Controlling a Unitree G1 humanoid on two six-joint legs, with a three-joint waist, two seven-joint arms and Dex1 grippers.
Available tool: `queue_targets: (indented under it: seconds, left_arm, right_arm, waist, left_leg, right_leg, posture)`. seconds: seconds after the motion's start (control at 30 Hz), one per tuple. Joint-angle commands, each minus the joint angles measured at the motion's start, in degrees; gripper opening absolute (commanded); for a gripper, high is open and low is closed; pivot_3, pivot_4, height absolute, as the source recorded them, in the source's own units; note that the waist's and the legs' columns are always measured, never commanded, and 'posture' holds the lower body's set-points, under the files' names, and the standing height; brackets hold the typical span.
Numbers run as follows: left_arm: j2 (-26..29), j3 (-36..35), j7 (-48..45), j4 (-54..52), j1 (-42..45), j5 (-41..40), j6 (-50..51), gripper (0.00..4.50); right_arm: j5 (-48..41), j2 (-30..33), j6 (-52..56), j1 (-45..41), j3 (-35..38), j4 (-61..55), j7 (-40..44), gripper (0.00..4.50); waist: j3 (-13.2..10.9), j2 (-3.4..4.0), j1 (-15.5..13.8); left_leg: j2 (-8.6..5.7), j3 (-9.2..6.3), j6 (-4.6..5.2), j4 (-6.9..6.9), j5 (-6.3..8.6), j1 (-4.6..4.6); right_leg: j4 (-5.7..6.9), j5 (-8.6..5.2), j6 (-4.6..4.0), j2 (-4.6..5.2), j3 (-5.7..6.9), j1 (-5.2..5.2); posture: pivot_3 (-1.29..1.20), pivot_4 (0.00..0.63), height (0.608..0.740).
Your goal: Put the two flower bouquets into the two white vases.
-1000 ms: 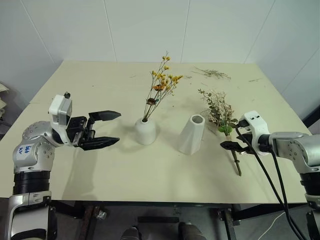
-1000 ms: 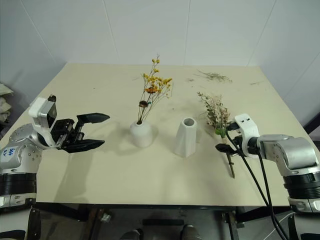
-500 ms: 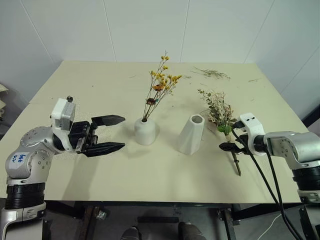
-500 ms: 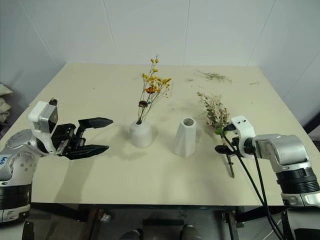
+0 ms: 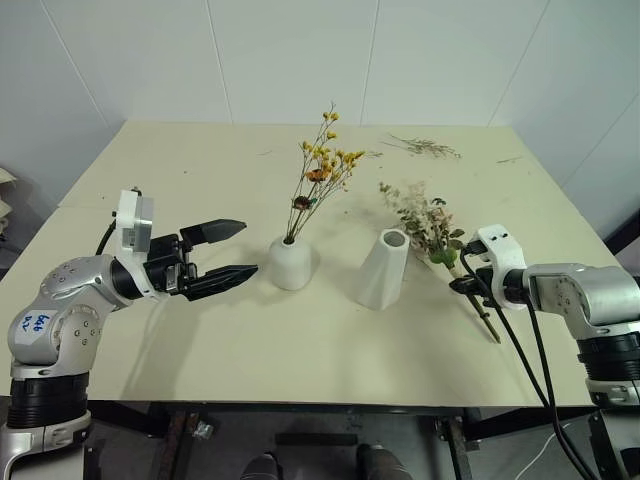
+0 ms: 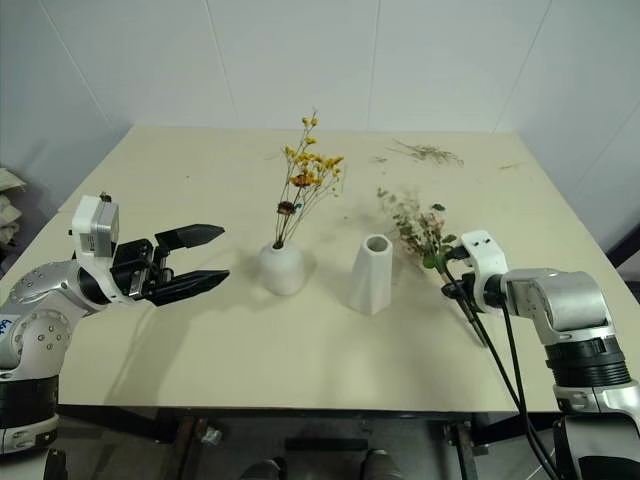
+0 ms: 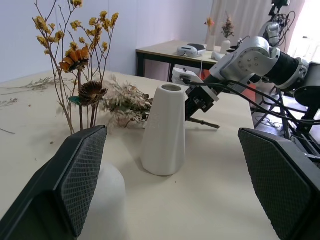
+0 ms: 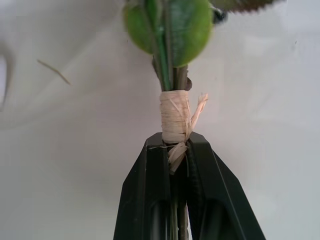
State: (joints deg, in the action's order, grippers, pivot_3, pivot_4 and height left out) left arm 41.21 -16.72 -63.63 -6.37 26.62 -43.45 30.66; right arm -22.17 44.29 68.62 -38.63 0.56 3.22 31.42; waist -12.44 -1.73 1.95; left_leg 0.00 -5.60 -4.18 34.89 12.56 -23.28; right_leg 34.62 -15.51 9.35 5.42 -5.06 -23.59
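The slim yellow-orange bouquet (image 5: 320, 170) stands upright in the short rounded white vase (image 5: 291, 263) at the table's middle. To its right stands the taller cone vase (image 5: 384, 268) with nothing in it. My right gripper (image 5: 462, 283) is shut on the thick stem of the bushy green-beige bouquet (image 5: 425, 225), just below its raffia wrap (image 8: 175, 116); the foliage lies toward the cone vase and the stem end (image 5: 490, 330) trails down to the right. My left gripper (image 5: 235, 250) hovers open left of the short vase, fingers pointing at it.
Thin loose sprigs (image 5: 425, 147) lie at the table's far right. The table's front edge (image 5: 320, 400) runs just below both arms. Black cables (image 5: 530, 350) hang from my right wrist.
My right gripper has shut on the bushy bouquet's stem. My left gripper has turned to point more toward the short vase.
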Motion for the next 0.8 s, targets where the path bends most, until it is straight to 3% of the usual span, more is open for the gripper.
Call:
queue_targets:
  seconds: [0.03, 0.17, 0.27, 0.43, 0.67, 0.8]
  left_arm:
    - [0.81, -0.64, 0.53, -2.44, -0.10, -1.41, 0.70, 4.50]
    - [1.05, -0.69, 0.98, -2.44, -0.29, -1.02, 1.24, 4.50]
    - [0.99, 0.19, 0.83, -2.30, -0.19, -0.68, 1.70, 4.50]
    - [0.62, 1.32, 0.25, -0.95, 1.38, -0.74, 1.54, 4.50]
    - [0.96, 2.15, -0.85, 0.70, 2.61, -0.25, 1.49, 4.50]
    - [1.04, 2.17, -1.14, 1.03, 2.74, -0.33, 1.61, 4.50]
  right_arm:
    - [-0.05, -0.33, -1.92, 0.99, 4.59, -3.82, -1.46, 0.08]
    - [-0.88, -2.75, -7.81, 1.01, 10.51, -7.24, -3.05, 0.08]
    - [-1.40, -7.29, -23.79, 1.56, 15.82, -9.97, -2.35, 0.08]
    - [-2.63, -12.93, -39.20, 2.55, 17.78, -13.43, -0.88, 0.08]
    - [-12.17, -19.77, -46.37, 0.83, 17.15, -18.85, 3.27, 0.08]
    - [-14.66, -20.57, -46.94, -0.06, 15.25, -19.61, 5.45, 0.08]
  waist:
    - [0.00, 0.00, -0.08]
    - [0.00, 0.00, 0.02]
    - [0.00, 0.00, 0.12]
    - [0.00, 0.00, 0.08]
    - [0.00, 0.01, 0.27]
    - [-0.01, 0.02, 0.61]
  left_leg:
    - [0.00, 0.00, 0.00, 0.00, 0.00, 0.00]
    - [0.00, 0.01, 0.00, 0.00, 0.00, -0.01]
    - [0.00, 0.01, 0.00, -0.01, 0.00, 0.00]
    - [0.01, 0.01, 0.00, -0.04, 0.00, 0.00]
    - [0.01, -0.01, 0.00, -0.04, 0.00, 0.02]
    - [0.03, -0.01, -0.01, -0.05, 0.00, 0.04]
  right_leg:
    - [0.00, 0.00, 0.00, 0.00, 0.00, 0.00]
    - [-0.01, 0.00, 0.00, 0.00, 0.00, 0.00]
    - [0.01, 0.01, 0.01, -0.01, 0.00, 0.00]
    - [-0.04, 0.01, 0.03, -0.01, 0.00, 0.03]
    - [0.02, 0.01, 0.03, -0.01, 0.00, 0.02]
    - [0.07, 0.01, 0.03, -0.01, 0.00, 0.02]
  posture:
    - [0.00, 0.150, 0.740]
    - [0.00, 0.150, 0.740]
    - [0.00, 0.150, 0.740]
    - [0.00, 0.150, 0.740]
    - [0.00, 0.150, 0.740]
    - [0.00, 0.150, 0.740]
